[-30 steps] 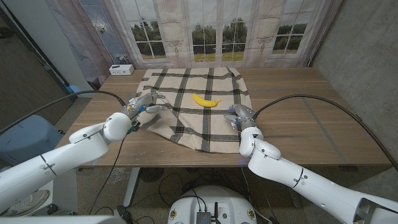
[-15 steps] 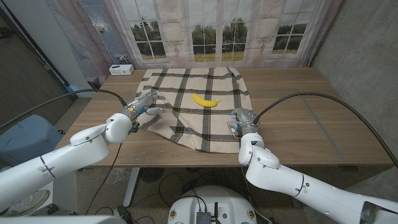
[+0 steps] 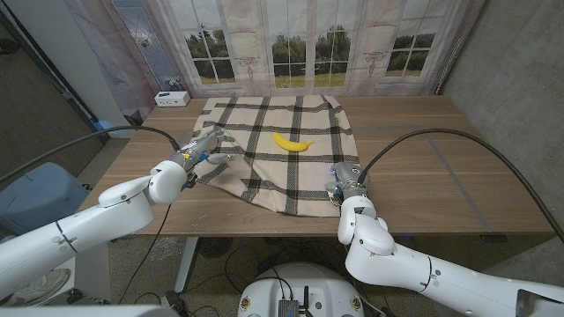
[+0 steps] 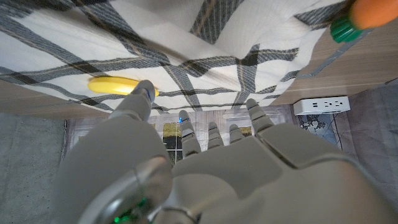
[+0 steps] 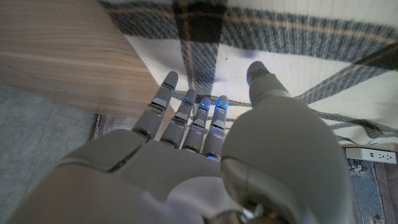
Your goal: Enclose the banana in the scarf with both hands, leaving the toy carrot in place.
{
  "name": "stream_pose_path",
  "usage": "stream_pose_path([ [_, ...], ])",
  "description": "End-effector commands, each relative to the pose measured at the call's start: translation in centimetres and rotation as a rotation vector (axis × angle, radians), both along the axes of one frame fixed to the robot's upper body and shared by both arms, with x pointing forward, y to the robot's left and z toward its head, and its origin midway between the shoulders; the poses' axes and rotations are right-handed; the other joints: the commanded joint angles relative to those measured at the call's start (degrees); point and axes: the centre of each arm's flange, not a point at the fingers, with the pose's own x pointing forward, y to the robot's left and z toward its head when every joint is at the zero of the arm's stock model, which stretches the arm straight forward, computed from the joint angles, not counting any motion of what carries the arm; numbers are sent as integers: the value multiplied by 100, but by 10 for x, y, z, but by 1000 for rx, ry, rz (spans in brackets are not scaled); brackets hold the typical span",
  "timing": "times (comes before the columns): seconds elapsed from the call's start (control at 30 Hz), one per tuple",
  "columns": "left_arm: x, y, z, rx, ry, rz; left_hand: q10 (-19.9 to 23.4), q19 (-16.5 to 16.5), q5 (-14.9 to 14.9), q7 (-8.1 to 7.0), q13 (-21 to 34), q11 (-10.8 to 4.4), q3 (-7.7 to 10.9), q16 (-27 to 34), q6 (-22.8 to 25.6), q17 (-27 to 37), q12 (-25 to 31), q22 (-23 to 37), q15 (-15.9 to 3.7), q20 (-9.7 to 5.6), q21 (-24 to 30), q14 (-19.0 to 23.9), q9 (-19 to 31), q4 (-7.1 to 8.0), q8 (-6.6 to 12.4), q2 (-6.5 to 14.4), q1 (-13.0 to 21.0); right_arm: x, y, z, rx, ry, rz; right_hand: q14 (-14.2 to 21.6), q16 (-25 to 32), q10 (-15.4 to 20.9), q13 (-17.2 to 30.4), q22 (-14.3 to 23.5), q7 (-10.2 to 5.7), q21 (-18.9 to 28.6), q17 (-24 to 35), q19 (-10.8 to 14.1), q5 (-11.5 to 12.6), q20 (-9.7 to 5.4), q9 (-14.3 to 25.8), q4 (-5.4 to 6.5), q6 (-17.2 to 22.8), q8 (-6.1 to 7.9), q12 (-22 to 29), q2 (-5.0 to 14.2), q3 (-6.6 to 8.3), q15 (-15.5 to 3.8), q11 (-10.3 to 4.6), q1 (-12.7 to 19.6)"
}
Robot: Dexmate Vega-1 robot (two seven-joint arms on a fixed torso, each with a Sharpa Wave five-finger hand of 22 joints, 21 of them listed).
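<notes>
- Banana (image 3: pixel 292 142) is lying on the plaid scarf (image 3: pixel 264 167), out beyond the fingertips of both hands and roughly between them; neither hand is touching it.
- From the left wrist, the banana (image 4: pixel 118 85) is showing just past that hand's fingertips, with the toy carrot (image 4: pixel 365 15) off to the other side at the scarf's edge (image 4: pixel 186 56).
- Left hand (image 3: pixel 202 148) is hovering at the scarf's near-left edge, fingers apart and holding nothing; I cannot tell whether the tips are touching cloth.
- Right hand (image 3: pixel 343 179) is sitting at the scarf's near-right edge, fingers loosely spread and reaching toward the cloth (image 5: pixel 280 56), gripping nothing.
- Wooden table (image 3: pixel 423 167) is carrying it all, with a white power strip (image 3: pixel 172 98) far beyond the left hand.
</notes>
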Motion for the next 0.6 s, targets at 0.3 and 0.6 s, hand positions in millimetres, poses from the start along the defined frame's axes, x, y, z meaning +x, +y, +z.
stream_pose_path([
  [0.3, 7, -9, -2, 26, 10, -47, -33, 25, 52, 52, 21, -8, -73, -7, 23, 4, -12, 8, -38, -10, -39, -199, 24, 45, -40, -11, 58, -55, -11, 4, -76, 12, -135, -77, 2, -10, 13, 7, -12, -28, 43, -27, 63, -19, 15, 92, -50, -2, -9, 2, 11, -531, 27, -34],
  [0.6, 11, -12, -2, 26, 0, -71, -32, 26, 49, 51, 22, -7, -112, -5, 27, 3, -16, 9, -43, -20, -47, -223, 26, 72, -73, -13, 46, -76, -12, 6, -77, 31, -197, -175, -7, -132, 19, 9, -11, -51, 69, -53, 78, -3, 17, 146, -131, -24, -56, 28, 4, -485, 125, -121],
])
